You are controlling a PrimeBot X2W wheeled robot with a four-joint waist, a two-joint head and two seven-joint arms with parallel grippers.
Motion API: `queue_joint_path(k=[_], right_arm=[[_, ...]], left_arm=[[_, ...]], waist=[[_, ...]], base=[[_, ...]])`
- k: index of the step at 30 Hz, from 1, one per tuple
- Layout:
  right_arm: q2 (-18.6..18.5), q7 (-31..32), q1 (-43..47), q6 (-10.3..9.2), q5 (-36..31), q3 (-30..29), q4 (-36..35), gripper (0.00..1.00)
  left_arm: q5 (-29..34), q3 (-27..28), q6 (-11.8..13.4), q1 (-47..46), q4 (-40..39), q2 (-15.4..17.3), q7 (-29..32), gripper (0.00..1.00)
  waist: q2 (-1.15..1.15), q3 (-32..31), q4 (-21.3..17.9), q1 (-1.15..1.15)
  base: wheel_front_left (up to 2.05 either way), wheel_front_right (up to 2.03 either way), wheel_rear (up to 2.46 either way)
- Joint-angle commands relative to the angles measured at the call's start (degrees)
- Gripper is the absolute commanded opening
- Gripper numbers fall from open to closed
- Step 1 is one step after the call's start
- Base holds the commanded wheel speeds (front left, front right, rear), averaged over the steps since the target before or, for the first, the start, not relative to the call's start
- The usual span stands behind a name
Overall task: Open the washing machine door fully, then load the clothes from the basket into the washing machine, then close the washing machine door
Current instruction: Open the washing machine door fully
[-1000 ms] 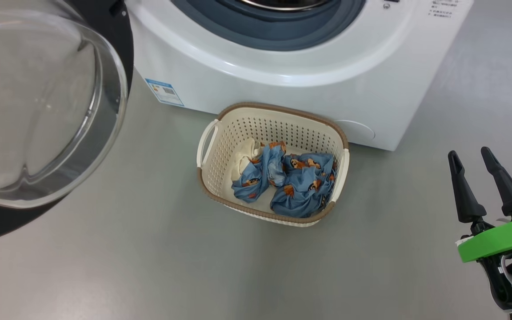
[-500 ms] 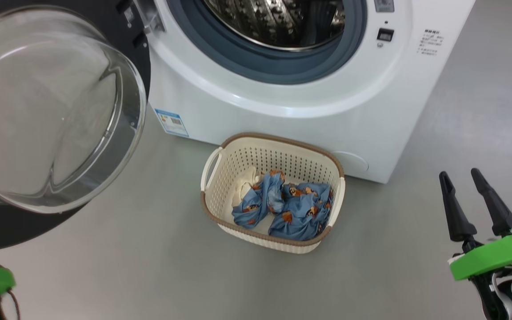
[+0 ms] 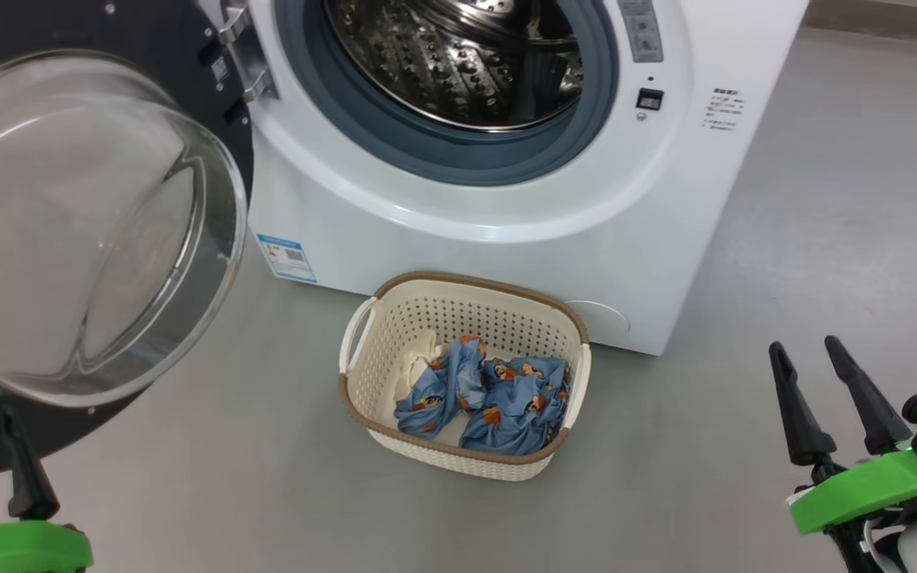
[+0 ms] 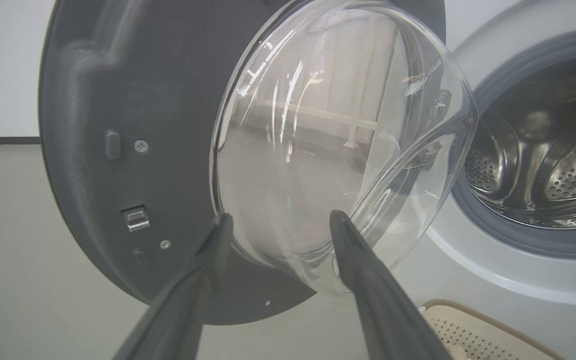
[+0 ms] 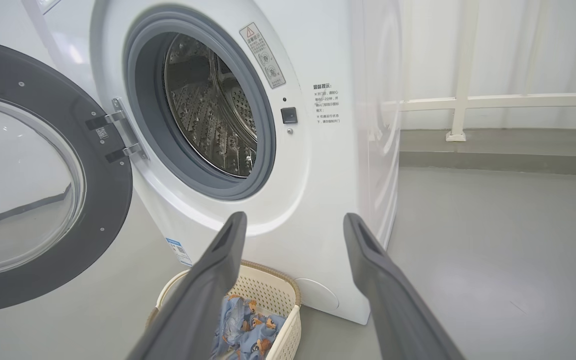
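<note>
Noted: left gripper [image 4: 280, 220] and right gripper [image 5: 294, 217] both spread wide and empty, clothes [image 3: 498, 398] bunched in the basket [image 3: 478, 280] on the floor [image 3: 267, 493] just before the washing machine [image 3: 466, 239], with a likely risk that the left gripper, close before the open washing machine door [image 3: 84, 231], clips it and swings it partly shut.

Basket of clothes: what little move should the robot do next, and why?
Probably lower the right gripper toward the blue printed clothes in the basket. The washing machine door looks swung wide, the steel drum looks empty, and the clothes lie in the basket. The right gripper is open, holds nothing and hovers right of the basket.
</note>
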Motion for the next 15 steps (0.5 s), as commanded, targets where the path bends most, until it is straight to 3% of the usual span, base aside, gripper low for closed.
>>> queue_joint_path(k=[1, 15], right_arm=[[-0.66, -0.7, 0.37, 0.33, -0.79, 0.67, -1.25, 1.0], [-0.08, -0.7, 1.61, 0.33, -1.28, -0.06, -1.03, 1.0]], left_arm=[[-0.85, 0.76, 0.04, 0.51, -2.1, 1.88, -0.3, 1.0], [-6.66, -9.93, 0.04, 6.4, -5.41, 3.21, -0.3, 1.0]], waist=[[0.0, -0.67, -1.05, 0.0], [0.0, -1.96, -8.17, 0.0]], base=[[0.0, 0.0, 0.0], [0.0, 0.0, 0.0]])
